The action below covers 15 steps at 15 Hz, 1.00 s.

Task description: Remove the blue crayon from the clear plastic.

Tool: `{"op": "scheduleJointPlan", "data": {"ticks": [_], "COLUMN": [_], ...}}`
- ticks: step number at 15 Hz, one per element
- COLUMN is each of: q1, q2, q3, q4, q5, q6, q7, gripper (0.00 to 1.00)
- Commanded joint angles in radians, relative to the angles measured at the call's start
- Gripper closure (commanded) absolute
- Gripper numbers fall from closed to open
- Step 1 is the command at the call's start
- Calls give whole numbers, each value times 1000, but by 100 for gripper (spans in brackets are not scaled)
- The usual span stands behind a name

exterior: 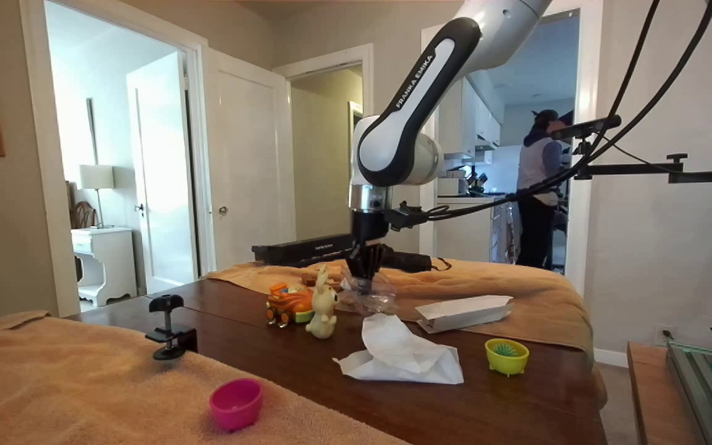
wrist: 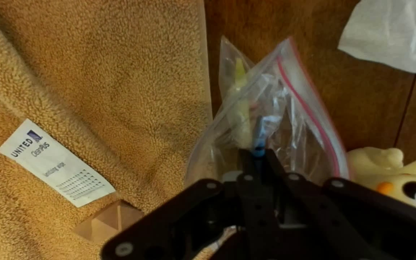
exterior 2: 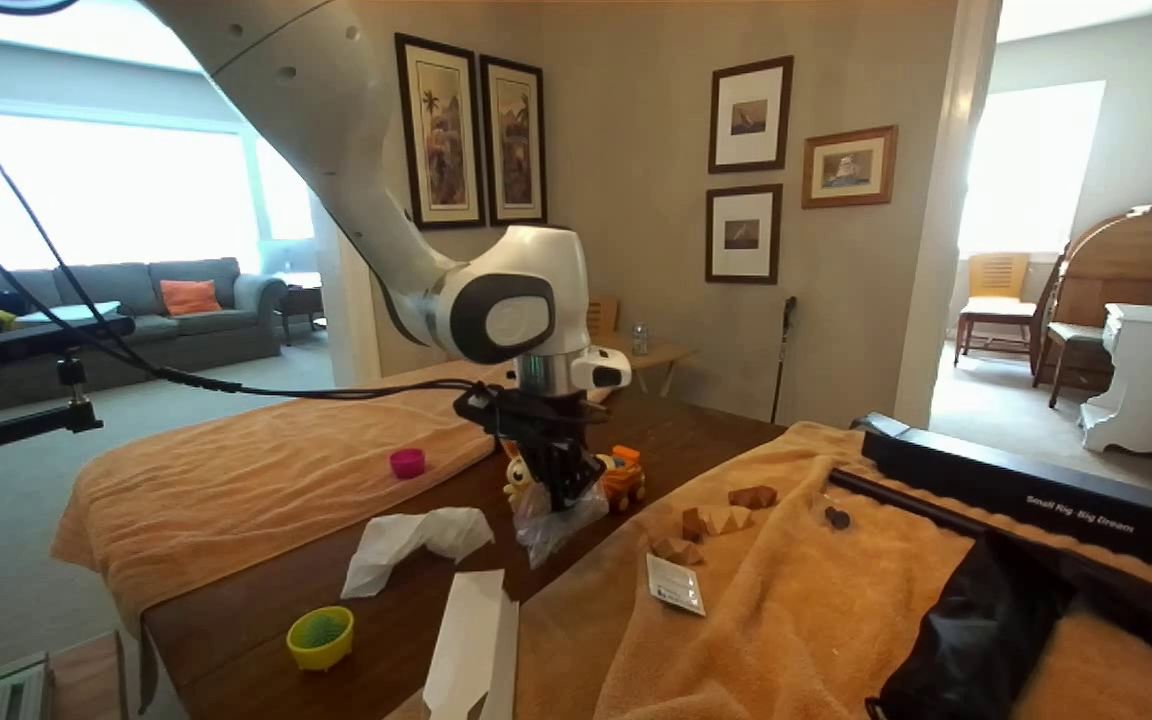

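Observation:
The clear plastic bag [wrist: 298, 137] with a pink zip edge lies on the dark table; it also shows in both exterior views [exterior: 383, 301] [exterior 2: 540, 538]. The blue crayon [wrist: 260, 137] is in the bag area in the wrist view, its near end between my fingertips. Whether plastic lies between fingers and crayon cannot be told. A pale yellow crayon [wrist: 243, 119] lies beside it inside the bag. My gripper [wrist: 259, 156] points down into the bag, its fingers closed on the blue crayon. In the exterior views the fingertips [exterior: 365, 285] [exterior 2: 564, 498] are within the bag and the crayon is hidden.
A cream rabbit toy [exterior: 322, 309] and an orange toy car [exterior: 293, 301] stand close beside the bag. White paper [exterior: 402, 355], a white box [exterior: 464, 312] and a yellow-green bowl [exterior: 507, 357] lie nearby. A wipe packet [wrist: 56, 162] and wooden pieces [wrist: 108, 220] lie on the towel.

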Motion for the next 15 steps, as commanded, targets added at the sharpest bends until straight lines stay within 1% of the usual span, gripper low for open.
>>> {"op": "scheduleJointPlan", "data": {"ticks": [1, 3, 9, 10, 11, 13, 14, 15], "q1": [10, 9, 8, 7, 6, 5, 4, 4], "q2": [-44, -49, -48, -47, -46, -45, -44, -44], "q3": [0, 4, 20, 21, 22, 23, 23, 23], "q4": [-12, -11, -18, -18, -19, -20, -19, -18], "q5": [-24, -17, -3, -2, -1, 1, 2, 2], "q6": [-50, -69, -74, -73, -73, -70, -70, -71], "q7": [23, 19, 13, 12, 11, 9, 7, 8], "gripper": [98, 98, 98, 65, 64, 52, 44, 38]}}
